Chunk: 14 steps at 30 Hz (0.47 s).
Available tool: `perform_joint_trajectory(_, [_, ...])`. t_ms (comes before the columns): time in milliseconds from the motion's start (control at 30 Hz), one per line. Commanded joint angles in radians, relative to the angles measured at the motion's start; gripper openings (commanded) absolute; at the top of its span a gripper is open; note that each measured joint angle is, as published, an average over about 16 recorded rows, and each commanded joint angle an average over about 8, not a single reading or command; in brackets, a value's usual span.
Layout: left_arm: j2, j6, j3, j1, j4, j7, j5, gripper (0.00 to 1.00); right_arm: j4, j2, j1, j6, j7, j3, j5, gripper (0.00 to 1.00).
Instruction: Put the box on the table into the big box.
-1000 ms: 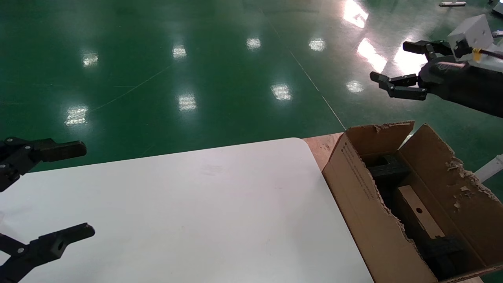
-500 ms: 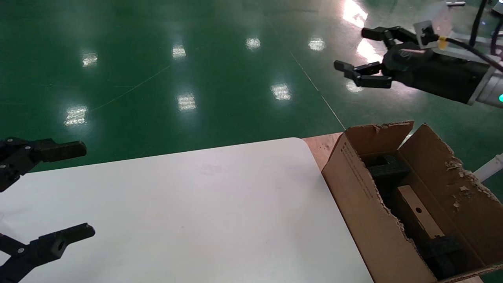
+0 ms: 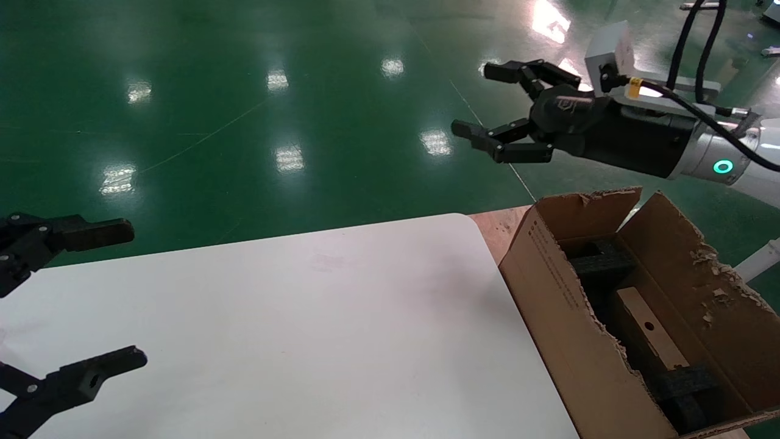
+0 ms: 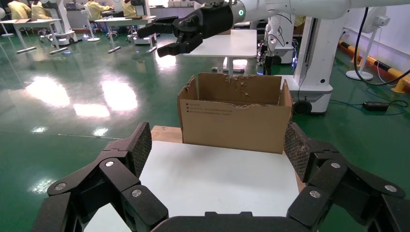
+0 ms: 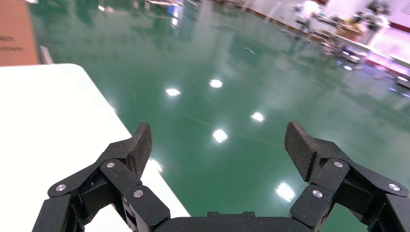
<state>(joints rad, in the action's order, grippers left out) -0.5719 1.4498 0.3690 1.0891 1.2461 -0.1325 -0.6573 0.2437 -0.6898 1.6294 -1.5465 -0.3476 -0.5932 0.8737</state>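
at the far left we see the left gripper [image 3: 73, 299] hanging over the near left part of the table [image 3: 317, 329], its fingers spread wide with nothing between them. the white tabletop runs rightward to a rounded corner, where a strip of reddish-brown wooden surface [image 3: 496, 228] shows just beside it. next comes the big box [image 3: 560, 317], standing against the table's right edge with its ragged flaps up. inside it, the box [image 3: 649, 335] lies between black foam blocks [image 3: 600, 259], its round hole facing up. above and beyond the carton, over the green floor [image 3: 244, 91], the right gripper [image 3: 487, 100] hangs in the air, fingers spread and holding nothing.
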Motion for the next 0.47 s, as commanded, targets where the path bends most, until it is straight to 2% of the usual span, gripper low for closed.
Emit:
perform_joint_trajectory(33, [0.000, 0.000, 0.000, 0.000, 0.000, 0.000, 0.000, 1.00, 0.071, 0.005, -0.038, 0.003, 0.036, 0.021, -0.010, 1.00])
perform_joint_trajectory(367, [0.000, 0.000, 0.000, 0.000, 0.000, 0.000, 0.000, 1.00, 0.425, 0.032, -0.226, 0.021, 0.218, 0.128, -0.058, 1.00])
perform_joint_trajectory(467, [0.000, 0.000, 0.000, 0.000, 0.000, 0.000, 0.000, 1.00, 0.478, 0.036, -0.255, 0.023, 0.246, 0.144, -0.066, 1.00])
